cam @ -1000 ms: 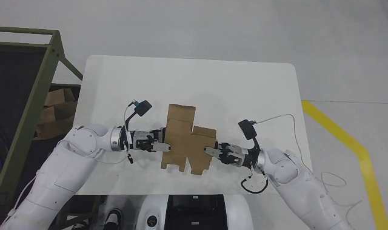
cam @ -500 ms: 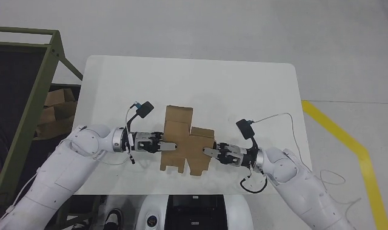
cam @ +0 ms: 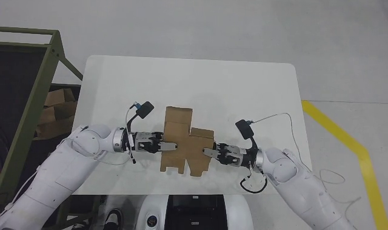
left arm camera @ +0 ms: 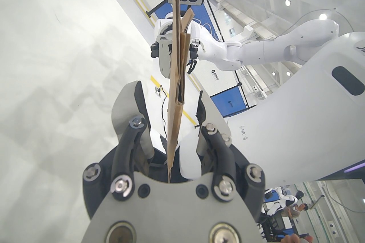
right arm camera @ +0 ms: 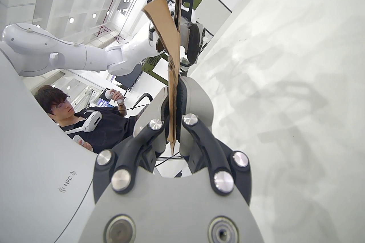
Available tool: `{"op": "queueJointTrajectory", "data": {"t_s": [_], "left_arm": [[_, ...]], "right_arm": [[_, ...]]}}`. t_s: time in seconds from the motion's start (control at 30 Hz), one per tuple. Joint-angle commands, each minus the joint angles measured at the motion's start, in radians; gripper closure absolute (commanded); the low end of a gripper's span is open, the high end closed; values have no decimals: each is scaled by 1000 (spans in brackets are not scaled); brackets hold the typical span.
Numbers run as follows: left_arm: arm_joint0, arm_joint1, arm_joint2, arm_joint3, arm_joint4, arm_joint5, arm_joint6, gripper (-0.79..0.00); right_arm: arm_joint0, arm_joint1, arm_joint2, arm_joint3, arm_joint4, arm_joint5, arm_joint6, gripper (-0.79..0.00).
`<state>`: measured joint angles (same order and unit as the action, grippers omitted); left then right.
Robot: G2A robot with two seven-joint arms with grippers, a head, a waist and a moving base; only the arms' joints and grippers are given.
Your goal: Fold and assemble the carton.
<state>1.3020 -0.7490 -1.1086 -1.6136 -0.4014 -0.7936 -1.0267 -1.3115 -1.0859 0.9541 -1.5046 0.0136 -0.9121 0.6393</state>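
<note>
two end effectors flank one flattened carton [cam: 183, 142], which is held level over the near part of the table [cam: 242, 90], between the arms and, judging by the wrist views, clear of the surface. the right end effector [right arm camera: 173, 90] is clamped on one side edge, a pad pressed on each face. the left end effector [left arm camera: 169, 91] has its fingers [left arm camera: 137, 101] apart. the opposite edge of the board runs through the gap, and neither pad presses on it.

the carton looks like thin corrugated board. it is probably light, stiff across a single panel, and quick to hinge at its scores. the paper face should give rubber pads good grip, but the edges and corners look easy to crush, and a loose flap would likely swing instead of carrying the load. the best hold seems to be well in on a full panel, close to a score, with both faces pinched.

the top view gives the outline: a stepped shape with a taller panel on the far side and notched flaps toward the robot. it says little about thickness or grip. the wrist views show the board edge-on. the right wrist view shows a flap peeling away from the plane. the left wrist view shows doubled layers, a ragged corner, and the open space on either side of the board.
</note>
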Motion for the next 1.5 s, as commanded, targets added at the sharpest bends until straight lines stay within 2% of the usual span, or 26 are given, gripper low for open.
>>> {"op": "queueJointTrajectory", "data": {"t_s": [0.0,0.5,0.63,0.7,0.73,1.03,1.17,1.2,1.23,1.27,1.33,1.4,1.43,1.47], "left_arm": [[-3,3,7,1,-3,-4,4,-388],[-26,25,48,15,-23,-27,27,-376],[-30,30,58,15,-24,-36,36,-351],[-32,33,63,16,-23,-40,41,-320],[-32,34,66,16,-24,-42,42,-256],[-44,42,91,20,-23,-54,54,0],[-52,45,102,28,-27,-58,58,0],[-54,45,105,29,-29,-59,59,0],[-56,45,106,29,-30,-60,60,0],[-57,46,109,30,-31,-62,62,0],[-60,47,113,30,-33,-65,66,0],[-61,48,116,32,-37,-72,72,0],[-61,49,118,33,-39,-75,75,0],[-61,50,119,34,-40,-78,78,0]], "right_arm": [[1,1,-2,0,1,0,1,0],[13,2,-16,8,7,7,3,0],[13,3,-17,6,7,6,2,0],[13,3,-18,7,6,6,2,0],[14,3,-19,7,7,6,2,0],[17,5,-24,11,10,5,1,0],[20,4,-27,13,11,6,-1,0],[20,4,-28,14,12,6,-3,-117],[21,4,-28,14,12,6,-3,-191],[21,4,-29,14,12,6,-4,-237],[22,5,-30,14,11,6,-4,-379],[22,5,-29,14,9,7,-7,-422],[21,5,-29,13,8,6,-9,-486],[20,5,-29,12,8,5,-10,-594]]}}
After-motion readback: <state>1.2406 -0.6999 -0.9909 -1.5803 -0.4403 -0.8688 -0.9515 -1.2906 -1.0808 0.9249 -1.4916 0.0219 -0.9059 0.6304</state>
